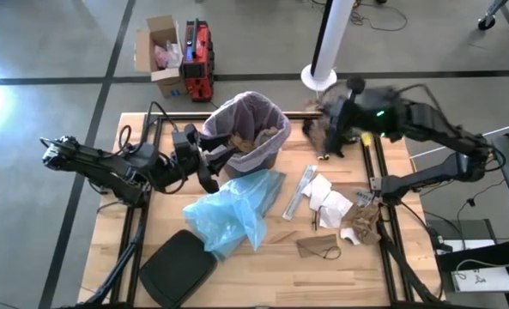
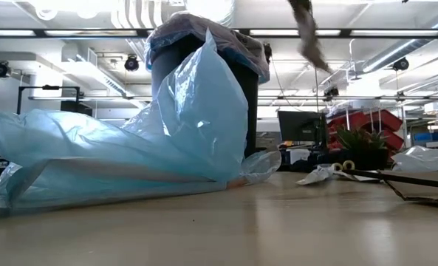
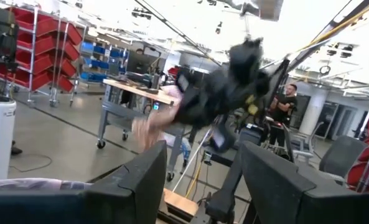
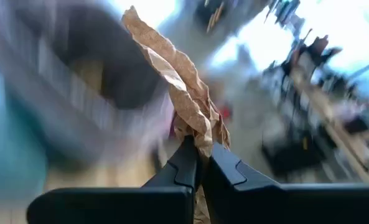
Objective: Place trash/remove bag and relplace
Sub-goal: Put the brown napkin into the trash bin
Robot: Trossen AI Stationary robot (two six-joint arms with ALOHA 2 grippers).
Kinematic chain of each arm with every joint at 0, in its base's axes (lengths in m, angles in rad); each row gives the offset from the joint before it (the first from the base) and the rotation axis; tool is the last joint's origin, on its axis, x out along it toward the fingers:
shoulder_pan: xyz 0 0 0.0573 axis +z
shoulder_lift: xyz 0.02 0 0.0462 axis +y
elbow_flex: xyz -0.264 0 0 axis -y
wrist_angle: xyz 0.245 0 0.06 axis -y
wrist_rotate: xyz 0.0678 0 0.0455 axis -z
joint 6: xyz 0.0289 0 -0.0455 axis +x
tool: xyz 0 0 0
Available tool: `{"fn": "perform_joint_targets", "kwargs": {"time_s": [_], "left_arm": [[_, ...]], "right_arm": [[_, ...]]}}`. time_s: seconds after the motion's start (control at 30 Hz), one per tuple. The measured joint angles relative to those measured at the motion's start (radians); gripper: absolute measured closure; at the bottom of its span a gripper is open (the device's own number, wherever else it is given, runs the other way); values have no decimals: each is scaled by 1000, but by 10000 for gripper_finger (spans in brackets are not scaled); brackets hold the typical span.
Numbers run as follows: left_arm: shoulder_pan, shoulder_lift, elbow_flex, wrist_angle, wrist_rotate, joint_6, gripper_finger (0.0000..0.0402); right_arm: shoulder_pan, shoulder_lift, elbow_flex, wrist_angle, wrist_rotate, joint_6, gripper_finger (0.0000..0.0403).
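Pale wooden table [image 1: 263,275] – right gripper [image 4: 200,163] jaws pinch a crumpled brown paper strip [image 4: 181,93] aloft; left gripper [image 3: 203,180] jaws wide beside the lined dark bin [image 1: 245,137]

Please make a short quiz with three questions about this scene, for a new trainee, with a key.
1. True or false: the right gripper is shut on a piece of crumpled brown paper.
2. What lies on the table beside the trash bin? A) a light blue plastic bag B) a red towel C) a glass bottle
3. Fill in: the left gripper is beside the bin, and its fingers are ____.

Key: 1 true; 2 A; 3 open
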Motion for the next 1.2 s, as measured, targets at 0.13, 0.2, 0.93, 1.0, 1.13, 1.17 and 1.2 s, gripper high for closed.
{"fn": "perform_joint_targets", "kwargs": {"time_s": [0.13, 0.2, 0.93, 1.0, 1.13, 1.17, 1.2], "left_arm": [[10, -22, 0, -9, -2, 0, 208], [9, -40, 0, -15, -2, 3, 207], [9, -151, 0, -117, -2, 19, 206], [9, -145, 0, -128, -2, 18, 204], [9, -140, 0, -144, -2, 17, 201], [9, -140, 0, -150, -2, 12, 200], [9, -139, 0, -155, -2, 6, 200]], "right_arm": [[0, 19, 41, 306, -81, 51, 402], [0, 41, 47, 455, -113, 91, 402], [2, 460, 95, 507, -74, 460, 401], [3, 490, 95, 485, -76, 487, 391], [3, 518, 95, 425, -135, 579, 349], [3, 521, 95, 408, -151, 602, 335], [3, 521, 95, 394, -160, 620, 320]]}}
